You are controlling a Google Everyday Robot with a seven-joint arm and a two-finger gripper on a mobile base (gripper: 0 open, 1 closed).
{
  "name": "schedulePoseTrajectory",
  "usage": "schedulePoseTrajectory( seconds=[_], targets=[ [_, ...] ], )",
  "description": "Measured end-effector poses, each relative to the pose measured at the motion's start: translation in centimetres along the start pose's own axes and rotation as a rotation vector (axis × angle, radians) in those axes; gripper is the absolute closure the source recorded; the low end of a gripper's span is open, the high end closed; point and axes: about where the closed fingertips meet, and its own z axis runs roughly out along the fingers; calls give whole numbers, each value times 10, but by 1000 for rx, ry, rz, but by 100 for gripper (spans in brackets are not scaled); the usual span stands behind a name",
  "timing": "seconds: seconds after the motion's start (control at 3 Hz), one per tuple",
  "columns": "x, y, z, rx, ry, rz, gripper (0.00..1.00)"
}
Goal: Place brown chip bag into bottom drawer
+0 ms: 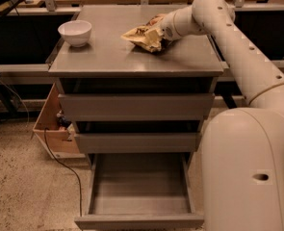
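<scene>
The brown chip bag [142, 36] is on the grey cabinet top [112, 57], right of centre, with its cream-yellow end pointing left and its dark end under my wrist. My gripper [160, 32] reaches in from the right and is closing on the bag's right end. The bag's left end looks slightly raised off the top. The fingers are mostly hidden by the wrist and the bag. The bottom drawer [139, 186] is pulled open below, and its grey tray holds nothing.
A white bowl [74, 32] stands at the cabinet top's left. The two upper drawers [135, 106] are closed. My arm and body [247, 167] fill the right side. A cardboard box [52, 124] and a cable [64, 167] lie on the floor at the left.
</scene>
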Motion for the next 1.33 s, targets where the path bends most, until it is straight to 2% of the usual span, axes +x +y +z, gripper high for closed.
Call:
schedulePoseTrajectory(
  seconds=[0.33, 1.0, 1.33],
  targets=[
    [-9, 14, -12, -19, -6, -14, 100],
    [-44, 75, -57, -147, -90, -100, 100],
    [-56, 102, -95, -164, -155, -143, 100]
  ],
)
